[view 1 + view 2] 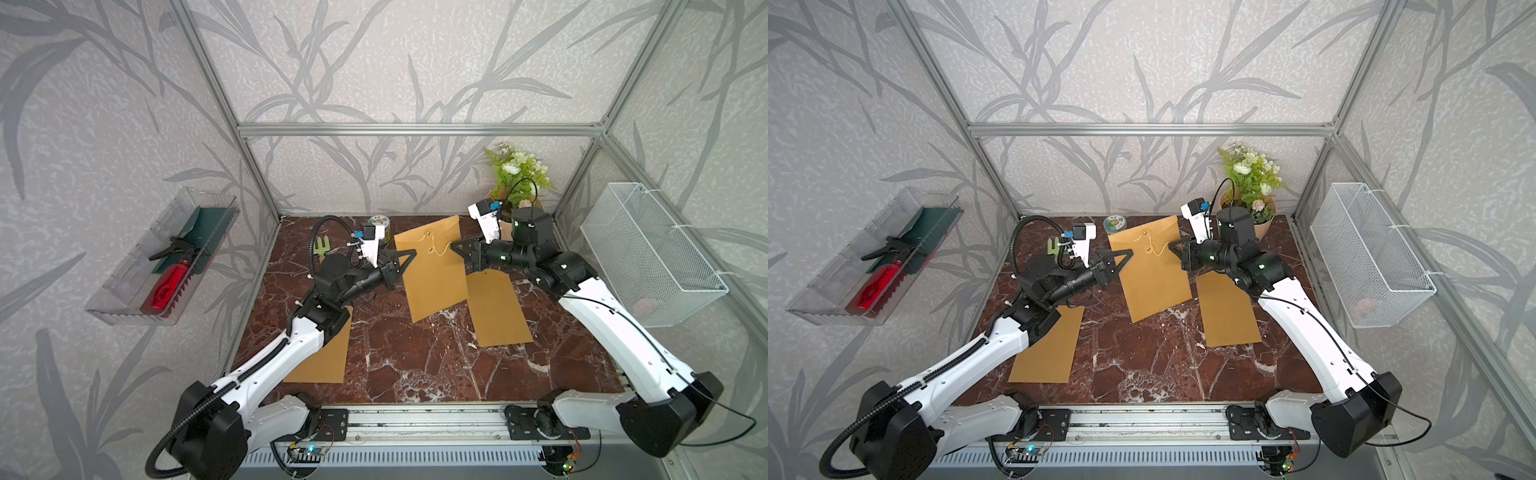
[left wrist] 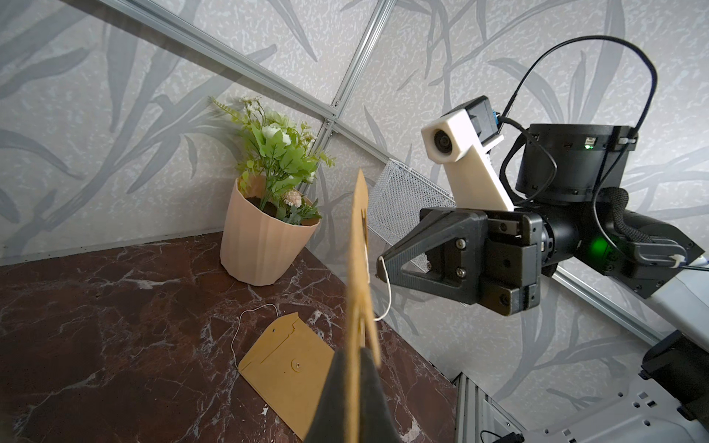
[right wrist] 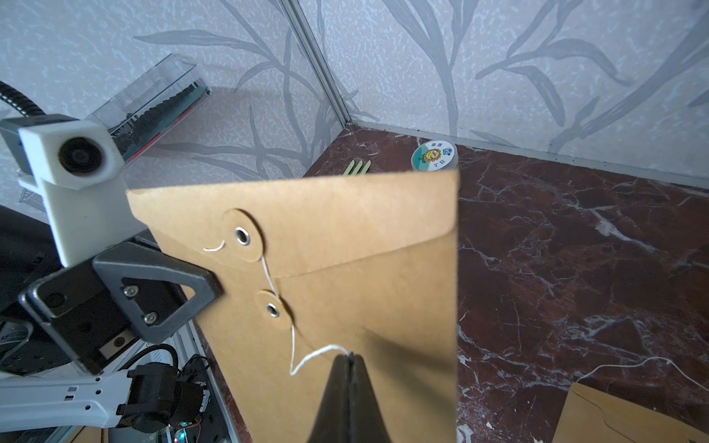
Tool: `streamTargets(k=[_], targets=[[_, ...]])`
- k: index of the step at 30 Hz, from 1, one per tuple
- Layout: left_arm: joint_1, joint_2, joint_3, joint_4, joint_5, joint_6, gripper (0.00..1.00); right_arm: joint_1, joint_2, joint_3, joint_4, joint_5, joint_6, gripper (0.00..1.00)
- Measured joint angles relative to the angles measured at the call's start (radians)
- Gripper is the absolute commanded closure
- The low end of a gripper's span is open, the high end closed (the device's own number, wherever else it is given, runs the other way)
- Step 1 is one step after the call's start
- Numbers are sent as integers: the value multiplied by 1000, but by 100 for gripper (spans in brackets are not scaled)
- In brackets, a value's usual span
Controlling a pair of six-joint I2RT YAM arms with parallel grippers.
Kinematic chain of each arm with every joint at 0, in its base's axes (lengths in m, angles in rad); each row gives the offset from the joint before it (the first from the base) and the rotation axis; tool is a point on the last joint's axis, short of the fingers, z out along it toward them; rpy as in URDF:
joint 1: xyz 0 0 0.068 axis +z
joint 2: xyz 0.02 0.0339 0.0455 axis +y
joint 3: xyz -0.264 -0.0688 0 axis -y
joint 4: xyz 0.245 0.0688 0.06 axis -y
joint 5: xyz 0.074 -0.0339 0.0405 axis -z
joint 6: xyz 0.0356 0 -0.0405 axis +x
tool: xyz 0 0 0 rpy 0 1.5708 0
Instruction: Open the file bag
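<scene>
Your right gripper (image 3: 349, 360) is pinched together on the free end of the thin white string (image 3: 293, 349). Your left gripper (image 1: 412, 252) is clamped on the side edge of the file bag (image 1: 434, 286), holding it clear of the marble table (image 1: 395, 357) between the two arms. The bag's face is turned to the right gripper, with its long axis running up and down and the flap end at the top. The string runs from the upper disc (image 3: 242, 236) past the lower disc (image 3: 273, 310) and is probably hooked round it. The bag is stiff, matte kraft paper with round card discs and metal eyelets, and the string is limp.

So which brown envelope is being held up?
The middle envelope, pinched by the left gripper; the left envelope and right envelope lie flat.
</scene>
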Motion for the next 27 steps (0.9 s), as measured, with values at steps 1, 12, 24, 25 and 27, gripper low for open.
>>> streamTargets(k=[1, 12, 24, 25, 27], targets=[[0, 0, -4, 0, 0, 0, 100, 0, 0, 4, -3, 0, 0, 100], [0, 0, -25, 2, 8, -7, 100, 0, 2, 42, 6, -51, 9, 100], [-13, 23, -31, 32, 22, -29, 100, 25, 58, 96, 27, -91, 27, 100], [-14, 27, -31, 33, 24, -30, 100, 31, 62, 103, 27, -91, 27, 100], [-17, 37, -31, 37, 26, -32, 100, 41, 71, 115, 26, -91, 27, 100]])
